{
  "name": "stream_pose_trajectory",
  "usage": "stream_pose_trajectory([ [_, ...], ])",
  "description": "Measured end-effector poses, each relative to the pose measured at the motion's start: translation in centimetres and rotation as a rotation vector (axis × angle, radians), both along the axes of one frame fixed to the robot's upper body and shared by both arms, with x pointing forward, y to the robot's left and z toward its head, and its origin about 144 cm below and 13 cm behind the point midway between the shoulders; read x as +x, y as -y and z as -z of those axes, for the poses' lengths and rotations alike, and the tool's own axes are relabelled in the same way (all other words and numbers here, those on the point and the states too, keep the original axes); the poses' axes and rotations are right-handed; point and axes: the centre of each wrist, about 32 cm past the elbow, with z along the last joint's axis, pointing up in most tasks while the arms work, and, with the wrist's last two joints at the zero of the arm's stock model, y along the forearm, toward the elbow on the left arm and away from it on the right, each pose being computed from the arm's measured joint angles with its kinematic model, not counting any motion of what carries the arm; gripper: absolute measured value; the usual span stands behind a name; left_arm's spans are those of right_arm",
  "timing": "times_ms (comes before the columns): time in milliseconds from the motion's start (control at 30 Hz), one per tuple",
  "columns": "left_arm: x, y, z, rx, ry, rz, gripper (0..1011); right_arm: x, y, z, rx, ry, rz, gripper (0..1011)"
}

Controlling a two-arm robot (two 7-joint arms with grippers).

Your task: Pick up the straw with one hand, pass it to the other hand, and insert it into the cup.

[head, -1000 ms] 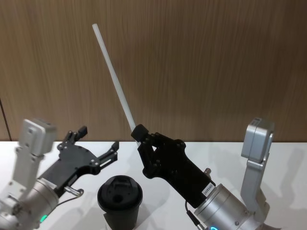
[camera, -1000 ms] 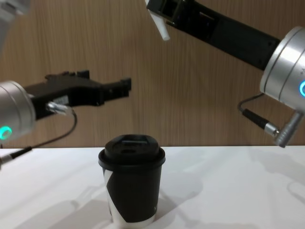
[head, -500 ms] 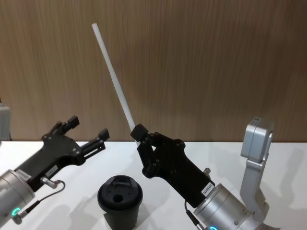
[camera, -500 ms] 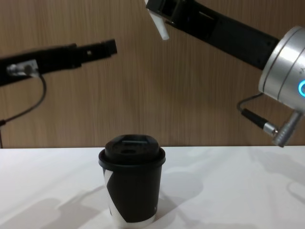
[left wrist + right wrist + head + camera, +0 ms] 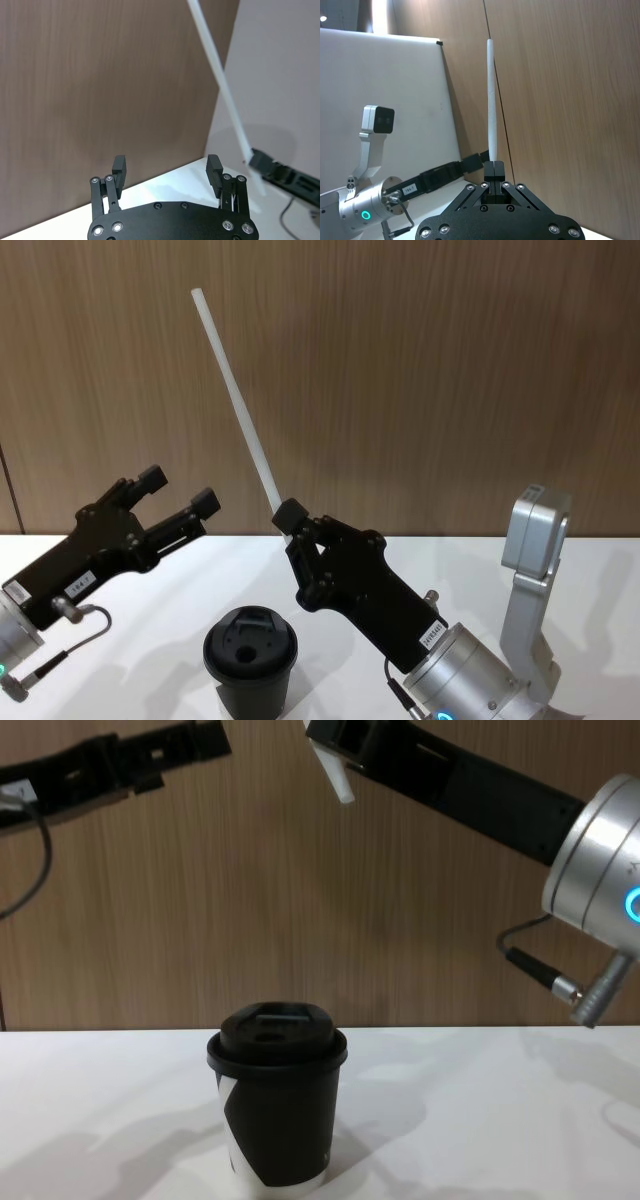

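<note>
**Straw** (image 5: 238, 405): we note it held in the air, above the cup (image 5: 250, 655) and slightly to the cup's right. It is tilted, with its free top end leaning over to the cup's upper left. Its lower end sits in the right gripper (image 5: 290, 518), whose fingers are clenched on it. In the chest view a short stub of the straw pokes out below those fingers, high above the cup's lid and well apart from it.

**Cup:** we see it upright on the white table (image 5: 480, 570) with its black domed lid on. A white angular patch shows low on the side facing the chest camera. Both grippers are well apart from it.

**Left gripper** (image 5: 178, 492): we find it raised above and to the left of the cup, at about the height of the right gripper. Its fingers are released and spread wide, pointing toward the straw's shaft. In the left wrist view the straw runs farther off beyond the spread fingertips, not touching them.

**Surroundings:** we log a wood-panel wall (image 5: 450, 370) behind the cup. The right arm's silver wrist, with a blue-lit ring, sits to the cup's right.
</note>
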Motion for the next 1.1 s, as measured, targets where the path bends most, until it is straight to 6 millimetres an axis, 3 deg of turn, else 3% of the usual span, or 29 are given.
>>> stream_pose_trajectory([
  [567,0.5,-1.1,-0.6,-0.121,0.025,0.149,1003,0.0,0.0,0.0,0.000,0.000,0.000,1],
  [1100,1.7,-0.1,-1.6,-0.181,0.070,0.240,1003,0.0,0.0,0.0,0.000,0.000,0.000,1],
])
